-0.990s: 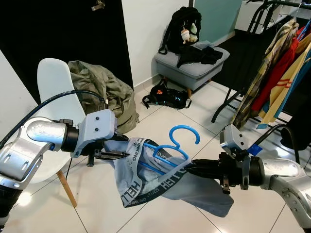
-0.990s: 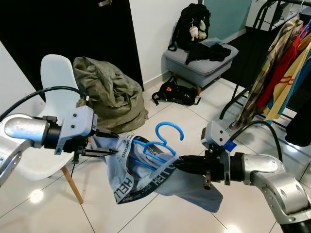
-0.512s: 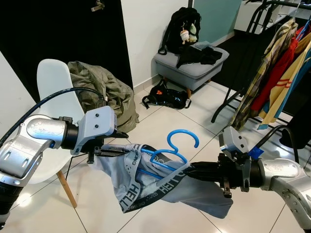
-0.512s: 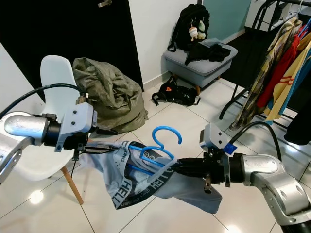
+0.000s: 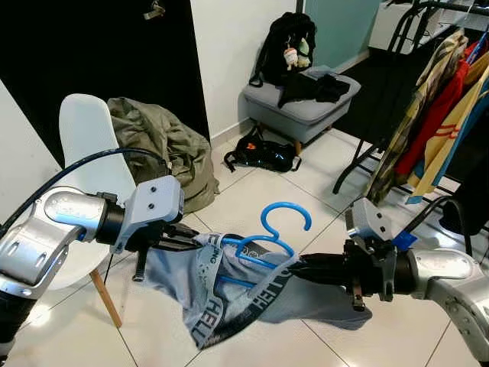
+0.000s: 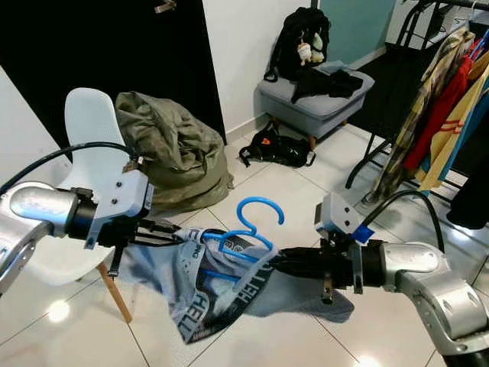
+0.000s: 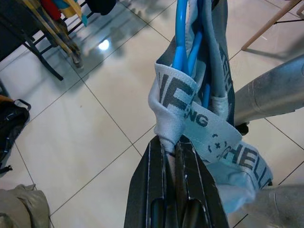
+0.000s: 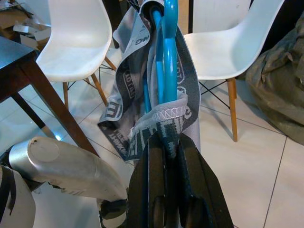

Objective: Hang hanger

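one blue hanger (image 5: 276, 229), one grey garment (image 5: 229, 287), two white chairs (image 8: 78, 40), one backpack (image 5: 284, 38).

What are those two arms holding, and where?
Grey shorts on a blue hanger: left gripper pinches the waistband, right gripper the opposite waistband end.

Home: clothes rack (image 5: 428, 99), white chair (image 5: 88, 145)

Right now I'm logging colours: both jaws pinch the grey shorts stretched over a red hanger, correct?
Not quite: the hanger is blue, not red, as the left eye view shows. The rest holds: the left gripper and right gripper each pinch the grey shorts stretched over it.
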`<state>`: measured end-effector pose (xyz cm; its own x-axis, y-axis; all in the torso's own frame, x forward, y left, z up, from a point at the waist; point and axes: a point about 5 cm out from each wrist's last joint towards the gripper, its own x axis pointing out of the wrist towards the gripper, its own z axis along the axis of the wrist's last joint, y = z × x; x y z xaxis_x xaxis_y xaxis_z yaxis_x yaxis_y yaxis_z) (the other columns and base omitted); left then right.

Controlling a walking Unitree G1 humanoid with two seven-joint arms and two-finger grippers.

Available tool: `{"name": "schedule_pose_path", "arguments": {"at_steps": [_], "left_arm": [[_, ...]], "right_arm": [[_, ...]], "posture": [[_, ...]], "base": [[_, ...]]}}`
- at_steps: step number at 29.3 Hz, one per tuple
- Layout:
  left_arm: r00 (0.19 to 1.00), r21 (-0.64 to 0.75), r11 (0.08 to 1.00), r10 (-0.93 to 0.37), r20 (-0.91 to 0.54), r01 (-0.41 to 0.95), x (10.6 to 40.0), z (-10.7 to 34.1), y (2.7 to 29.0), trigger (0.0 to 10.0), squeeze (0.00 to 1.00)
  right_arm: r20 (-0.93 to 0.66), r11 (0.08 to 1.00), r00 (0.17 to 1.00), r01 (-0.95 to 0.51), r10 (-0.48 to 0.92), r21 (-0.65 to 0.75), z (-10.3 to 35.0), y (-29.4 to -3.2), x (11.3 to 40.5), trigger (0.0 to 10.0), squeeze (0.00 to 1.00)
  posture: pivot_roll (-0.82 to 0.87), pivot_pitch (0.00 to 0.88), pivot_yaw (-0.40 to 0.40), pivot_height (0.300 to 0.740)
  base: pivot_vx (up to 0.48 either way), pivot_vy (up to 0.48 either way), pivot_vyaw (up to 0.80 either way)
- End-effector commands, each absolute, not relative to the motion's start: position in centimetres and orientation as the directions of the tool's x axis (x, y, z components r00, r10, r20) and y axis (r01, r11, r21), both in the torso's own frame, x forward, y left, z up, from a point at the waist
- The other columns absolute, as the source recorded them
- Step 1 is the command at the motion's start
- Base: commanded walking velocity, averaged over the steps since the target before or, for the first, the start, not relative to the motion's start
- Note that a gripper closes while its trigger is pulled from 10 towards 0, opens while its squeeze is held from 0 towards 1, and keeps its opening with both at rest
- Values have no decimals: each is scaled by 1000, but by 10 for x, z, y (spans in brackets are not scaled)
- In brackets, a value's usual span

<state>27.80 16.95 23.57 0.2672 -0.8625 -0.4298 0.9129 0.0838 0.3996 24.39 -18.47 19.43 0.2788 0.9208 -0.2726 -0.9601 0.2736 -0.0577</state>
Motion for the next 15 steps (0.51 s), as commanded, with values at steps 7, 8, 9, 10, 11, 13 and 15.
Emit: {"name": "schedule_pose_path", "arguments": {"at_steps": [7, 8, 9, 10, 11, 13, 15], "left_arm": [[281, 362, 138, -882, -379, 922, 280, 229, 165, 0, 0], [294, 353, 162, -884, -363, 922, 281, 226, 164, 0, 0], [294, 353, 162, -884, -363, 922, 281, 226, 164, 0, 0], [312, 339, 193, -886, -344, 921, 282, 224, 164, 0, 0], [338, 325, 232, -882, -327, 917, 285, 221, 164, 0, 0], [356, 316, 256, -879, -317, 914, 287, 219, 165, 0, 0], [376, 297, 287, -874, -307, 911, 288, 214, 167, 0, 0]], "right_arm": [[-184, 395, 400, -916, 898, -66, 193, -180, 257, 10000, 1000], [-179, 444, 450, -893, 875, -72, 190, -184, 261, 10000, 1000], [-179, 444, 450, -893, 875, -72, 190, -184, 261, 10000, 1000], [-163, 502, 507, -861, 846, -74, 188, -190, 264, 10000, 1000], [-150, 561, 565, -825, 811, -72, 186, -197, 268, 10000, 1000], [-142, 593, 596, -802, 790, -69, 185, -201, 269, 10000, 1000], [-124, 655, 657, -753, 744, -61, 183, -210, 273, 10000, 1000]], "posture": [[-52, 113, 89, 740], [-50, 113, 87, 740], [-50, 113, 87, 740], [-53, 116, 86, 740], [-53, 116, 86, 740], [-57, 118, 86, 740], [-60, 117, 85, 740]], "base": [[0, 0, 0], [0, 0, 0], [0, 0, 0], [0, 0, 0], [0, 0, 0], [0, 0, 0], [0, 0, 0]]}}
